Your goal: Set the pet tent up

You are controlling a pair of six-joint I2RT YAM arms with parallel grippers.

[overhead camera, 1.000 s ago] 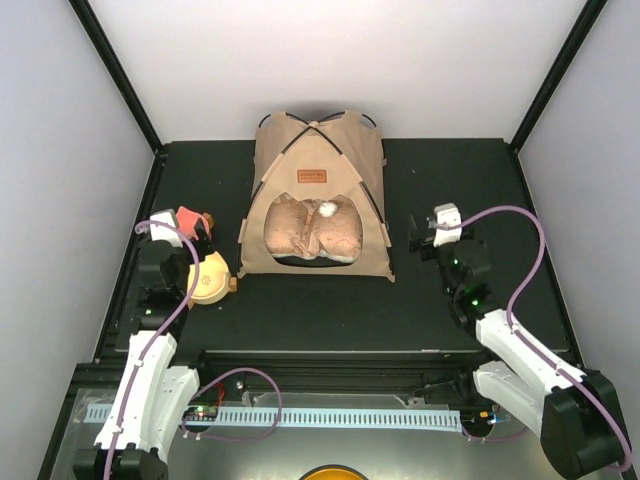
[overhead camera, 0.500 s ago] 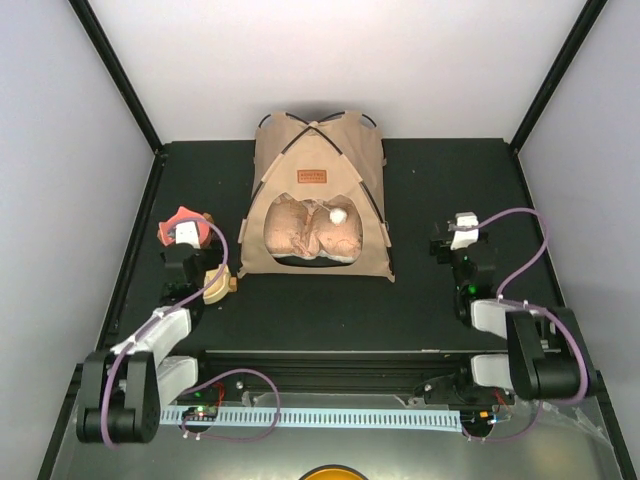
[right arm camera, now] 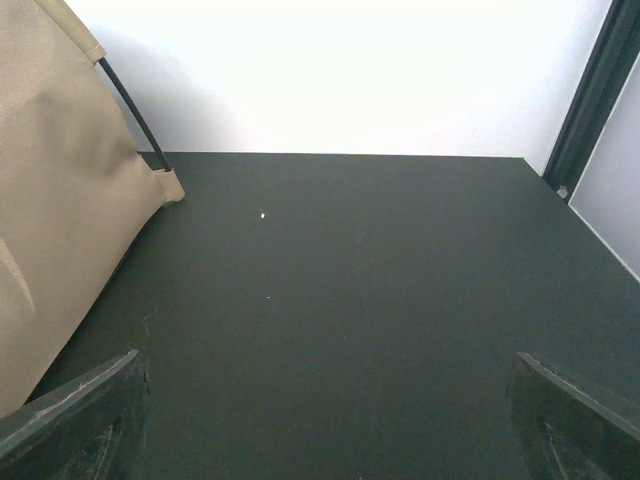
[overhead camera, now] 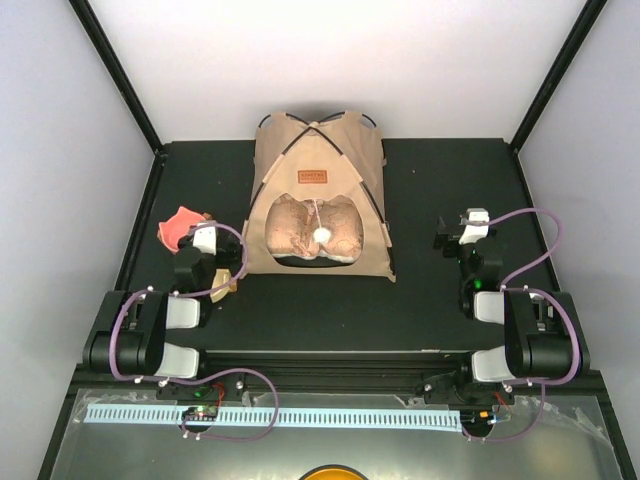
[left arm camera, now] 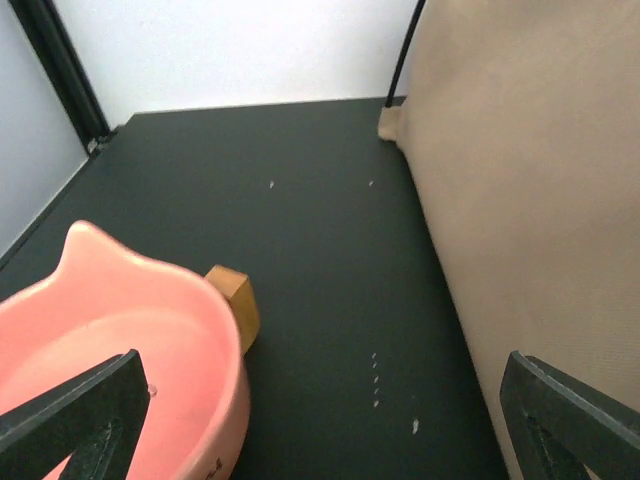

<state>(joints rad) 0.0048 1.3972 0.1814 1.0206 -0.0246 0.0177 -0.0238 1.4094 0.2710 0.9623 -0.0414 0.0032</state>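
The pet tent (overhead camera: 318, 200) stands upright at the back middle of the black table, tan canvas over crossed black poles, with a brown label (overhead camera: 312, 177) above its door. A white ball (overhead camera: 322, 232) hangs in the doorway in front of a beige pillow (overhead camera: 300, 228). My left gripper (overhead camera: 203, 243) is open to the left of the tent, nothing between its fingers (left arm camera: 80, 415); the tent wall (left arm camera: 530, 200) is on its right. Out to the right of the tent, my right gripper (overhead camera: 467, 232) is open and empty, its fingers (right arm camera: 575, 415) wide apart, and the tent's corner (right arm camera: 60, 220) lies left.
A pink cat-eared bowl (overhead camera: 180, 225) sits just left of the left gripper, close under it in the left wrist view (left arm camera: 110, 340). A wooden block (left arm camera: 235, 300) pokes out behind it. A yellowish piece (overhead camera: 225, 285) lies partly under the left arm. Black frame posts stand at the table's back corners.
Both arms have lowered their grippers toward the table. The white ball has swung from the right of the doorway to its middle.
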